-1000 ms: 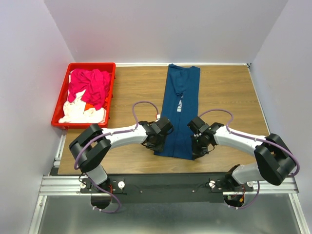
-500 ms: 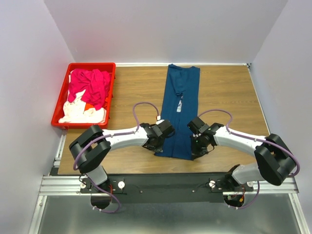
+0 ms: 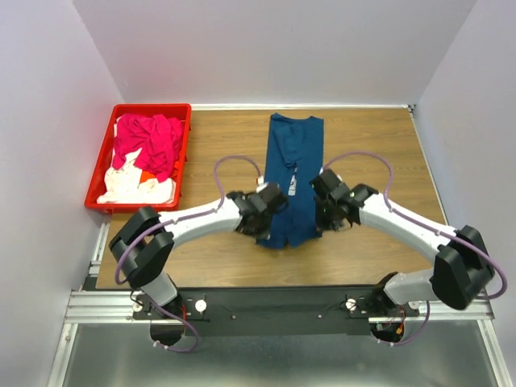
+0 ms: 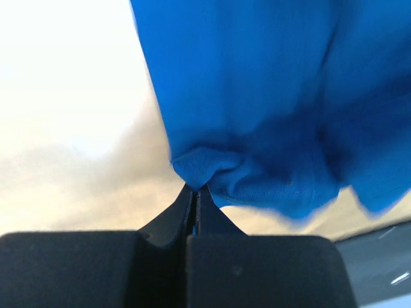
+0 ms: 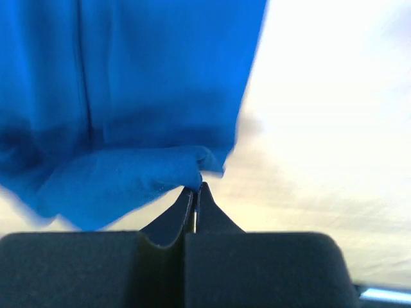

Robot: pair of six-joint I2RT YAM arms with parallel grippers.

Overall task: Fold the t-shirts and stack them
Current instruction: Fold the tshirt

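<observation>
A dark navy t-shirt [image 3: 294,149], folded into a long strip, lies down the middle of the table. Its near end is bunched and raised. My left gripper [image 3: 272,216] is shut on the strip's near left corner, and my right gripper [image 3: 321,214] is shut on the near right corner. In the left wrist view the gripper [image 4: 194,189] pinches a tuck of the blue t-shirt [image 4: 257,96]. The right wrist view shows the gripper [image 5: 194,187] nipping the t-shirt [image 5: 141,77] at its hem. A magenta-pink t-shirt [image 3: 149,145], a white one [image 3: 133,187] and an orange one [image 3: 147,175] lie heaped.
A red plastic crate [image 3: 150,107] at the far left of the table holds the heaped shirts. Bare wooden tabletop [image 3: 379,153] lies on either side of the navy strip. White walls close in the table at the back and both sides.
Both grippers have shut on the near hem and carried it away from the near edge. The strip now looks shorter, with its near end lifted.
</observation>
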